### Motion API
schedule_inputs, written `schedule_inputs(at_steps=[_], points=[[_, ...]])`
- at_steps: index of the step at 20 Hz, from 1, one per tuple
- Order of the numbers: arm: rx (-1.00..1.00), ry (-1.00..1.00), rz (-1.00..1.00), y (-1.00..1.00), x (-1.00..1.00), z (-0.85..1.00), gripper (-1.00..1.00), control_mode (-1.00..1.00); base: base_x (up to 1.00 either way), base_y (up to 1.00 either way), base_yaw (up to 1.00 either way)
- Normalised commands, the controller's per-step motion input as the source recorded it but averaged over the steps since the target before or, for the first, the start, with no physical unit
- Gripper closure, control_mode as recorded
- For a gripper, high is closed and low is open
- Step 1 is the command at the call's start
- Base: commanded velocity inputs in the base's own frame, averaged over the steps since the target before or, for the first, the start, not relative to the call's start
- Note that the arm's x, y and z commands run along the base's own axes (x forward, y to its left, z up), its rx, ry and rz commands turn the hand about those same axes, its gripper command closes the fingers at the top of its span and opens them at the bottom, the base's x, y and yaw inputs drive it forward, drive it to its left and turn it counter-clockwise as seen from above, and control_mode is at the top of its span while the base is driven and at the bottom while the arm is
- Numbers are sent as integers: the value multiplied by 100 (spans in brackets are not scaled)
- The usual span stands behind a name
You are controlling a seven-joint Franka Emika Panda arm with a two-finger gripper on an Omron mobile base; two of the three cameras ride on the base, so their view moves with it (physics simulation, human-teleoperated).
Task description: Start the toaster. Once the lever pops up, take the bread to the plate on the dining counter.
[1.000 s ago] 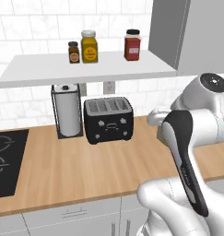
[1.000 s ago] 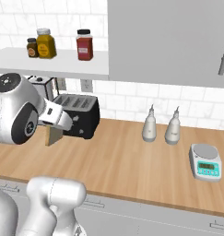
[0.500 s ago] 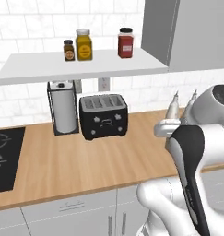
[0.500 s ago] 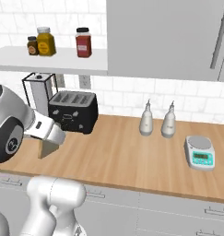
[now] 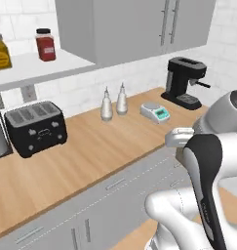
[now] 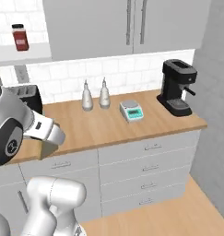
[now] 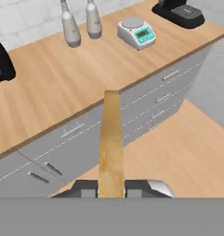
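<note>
A: State of the claw?

B: Clamped on the bread, pinching it by one end, with the rest jutting out thin and edge-on.

A: And where?

B: Out past the front edge of the tabletop, over the drawers and the wooden floor. Well apart from the toaster, which sits back by the wall.

A: So probably mid-carry toward the plate. Worries?

B: Mainly dropping it. Held by so little of a thin, soft slice, so likely to slip or tear under a fast swing or a hard stop. Nothing below but floor, so no easy recovery.

A: Anything else?

B: Clipping something on a wide turn: the two shakers, the scale, the coffee machine. Also setting it down on its edge rather than flat, and so tipping off the plate. Better to go slowly and level out before letting go.
</note>
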Motion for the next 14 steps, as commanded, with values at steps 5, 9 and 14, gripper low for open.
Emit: schedule_inputs(at_steps=[5, 9, 14], points=[[0, 0, 0, 0, 0, 0, 100, 100, 0, -13, -92], [0, 0, 0, 0, 0, 0, 100, 100, 0, -19, -90], [0, 0, 0, 0, 0, 0, 100, 100, 0, -30, -88]])
